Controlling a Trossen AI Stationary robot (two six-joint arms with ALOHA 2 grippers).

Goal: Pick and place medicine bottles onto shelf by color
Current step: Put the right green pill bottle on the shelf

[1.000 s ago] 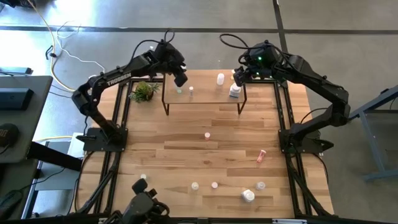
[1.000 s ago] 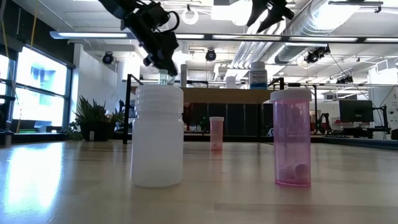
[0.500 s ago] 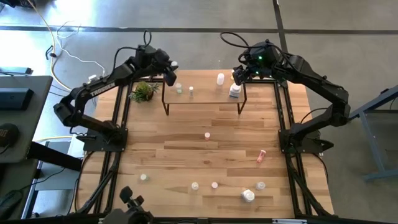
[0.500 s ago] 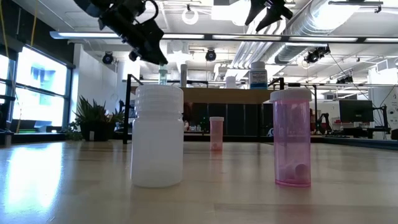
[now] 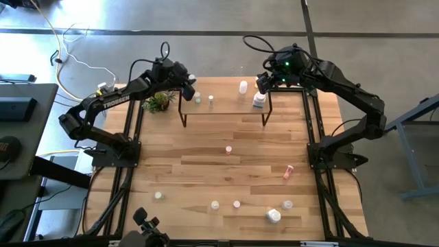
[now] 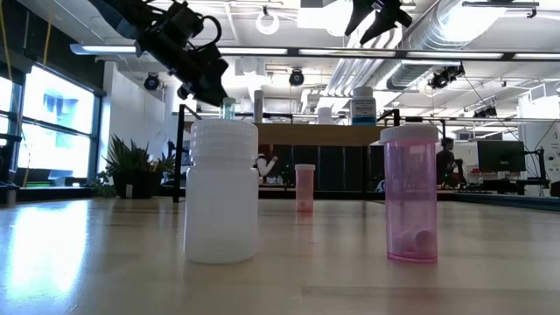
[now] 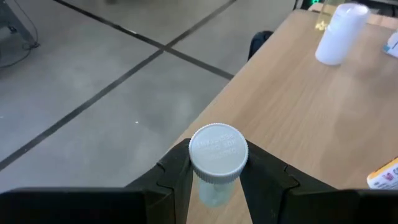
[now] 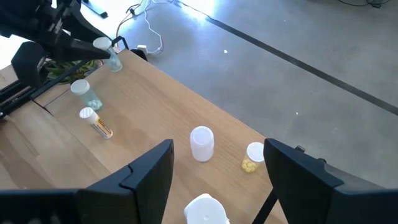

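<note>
The shelf (image 5: 226, 103) stands at the table's far edge and carries several bottles: a greenish one (image 8: 87, 93), an orange one (image 8: 96, 121), a white one (image 8: 202, 143), a yellow-filled one (image 8: 253, 155) and a large white one (image 5: 258, 99). My left gripper (image 5: 188, 86) is at the shelf's far left corner, shut on a small clear bottle with a white cap (image 7: 217, 149). My right gripper (image 8: 221, 171) is open above the shelf's right end, over the large white bottle. More bottles stand on the tabletop: a pink one (image 5: 228, 149), and a big white one (image 6: 221, 192) and a pink one (image 6: 411, 192) near the low camera. My left gripper pinches the small bottle between its two fingers (image 7: 177, 174), just under the white cap (image 7: 217, 149). The fingers come slanting down from the table's left side. The bottle stands on the shelf at its left far corner.
A small green plant (image 5: 159, 100) sits just left of the shelf, under my left arm. A red-pink bottle (image 5: 288, 171) lies on its side on the table's right part. Several small bottles (image 5: 236, 204) stand along the near edge. The table's middle is bare wood but for a small pink bottle.
My left gripper has moved from over the shelf's left end toward the table's left edge, and its arm has drawn back. My right arm has kept still.
</note>
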